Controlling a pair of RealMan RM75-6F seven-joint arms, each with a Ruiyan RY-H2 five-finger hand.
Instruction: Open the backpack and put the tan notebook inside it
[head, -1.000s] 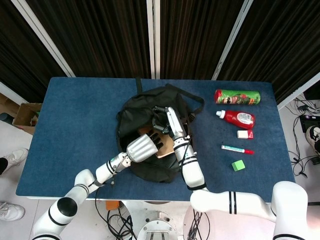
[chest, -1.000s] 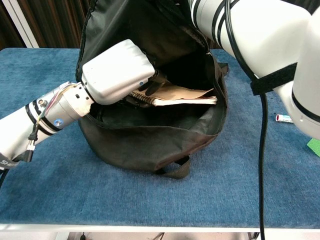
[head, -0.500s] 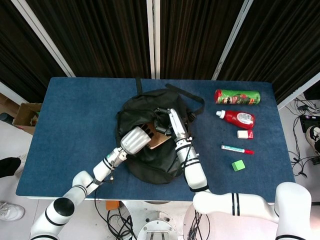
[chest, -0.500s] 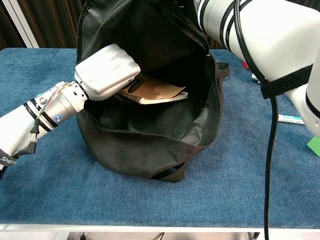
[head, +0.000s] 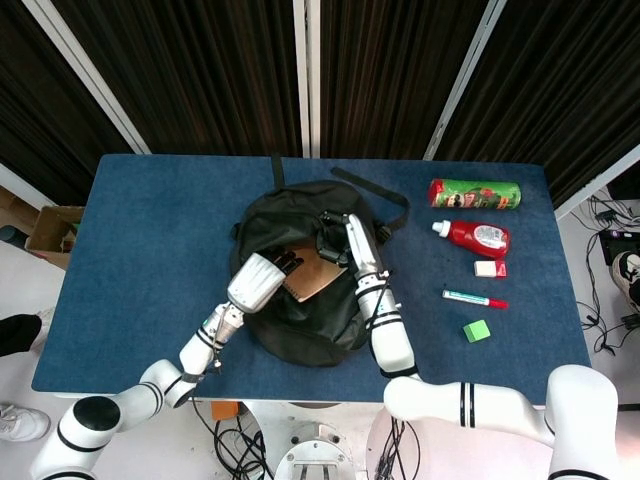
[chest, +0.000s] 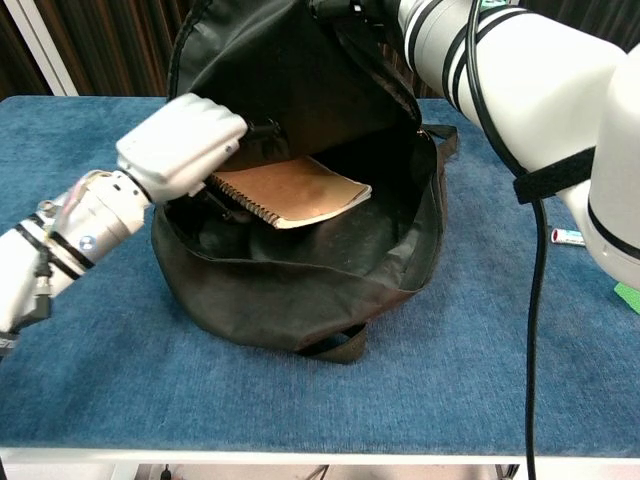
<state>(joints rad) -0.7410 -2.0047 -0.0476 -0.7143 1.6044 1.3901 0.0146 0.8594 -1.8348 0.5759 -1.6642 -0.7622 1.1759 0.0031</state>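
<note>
— Where is the tan notebook (chest: 300, 190)?

— Inside the mouth of the black backpack (chest: 300, 290), spiral edge toward the left robot hand (chest: 185, 145), which is letting go of that edge with its fingers opened. The cover lies tilted, its far corner pointing to the bag's right wall.

— And the other one?

— The right robot hand (head: 345, 240) sits just beyond the notebook, gripping the backpack's upper flap and holding it raised, so the opening gapes.

— What lies farther out?

— On the blue worktop (head: 150, 230), well to the right of the right robot hand: a green can (head: 475, 193) on its side, a red bottle (head: 477, 236), a white eraser (head: 486, 268), a marker (head: 473, 298), and a green cube (head: 476, 330).
</note>
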